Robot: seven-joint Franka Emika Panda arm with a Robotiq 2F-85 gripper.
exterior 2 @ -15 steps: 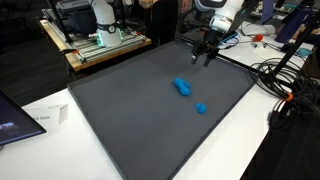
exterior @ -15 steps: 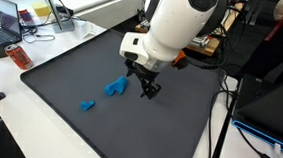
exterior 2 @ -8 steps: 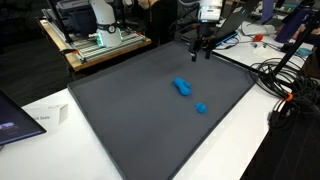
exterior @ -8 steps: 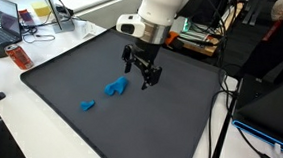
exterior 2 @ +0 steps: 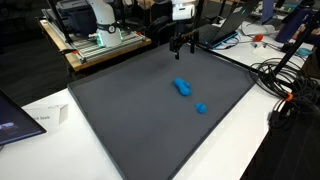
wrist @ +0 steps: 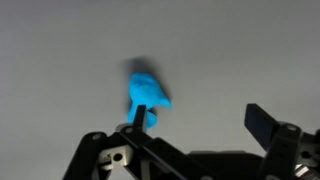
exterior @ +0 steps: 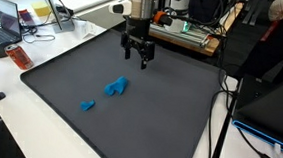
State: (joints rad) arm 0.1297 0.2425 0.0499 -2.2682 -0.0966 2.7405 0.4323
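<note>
The tool (exterior: 136, 57) hangs with its fingers pointing down and spread wide, nothing between them, above the far part of a dark grey mat (exterior: 174, 121) and clear of its surface. In an exterior view it stands close to the mat's far edge (exterior 2: 183, 47). In the wrist view the tool (wrist: 200, 120) comes in from the bottom of the picture, its two dark fingers well apart, with bare grey mat between them. Just above the finger on that picture's left lies a blurred blue piece (wrist: 147, 92); which of the two blue pieces it is cannot be told. The larger blue piece (exterior: 116, 86) lies flat on the mat, well apart from the tool and nearer the mat's middle, as both exterior views show (exterior 2: 182, 87). The smaller blue piece (exterior: 87, 105) lies near it, farther again from the tool, and the two do not touch (exterior 2: 201, 108). The mat covers most of a white desk (exterior: 6, 80). Off the mat, on the desk, lie a red object (exterior: 19, 56) and an open laptop (exterior: 10, 20), and dark cables (exterior 2: 283, 80) trail beside the mat.
</note>
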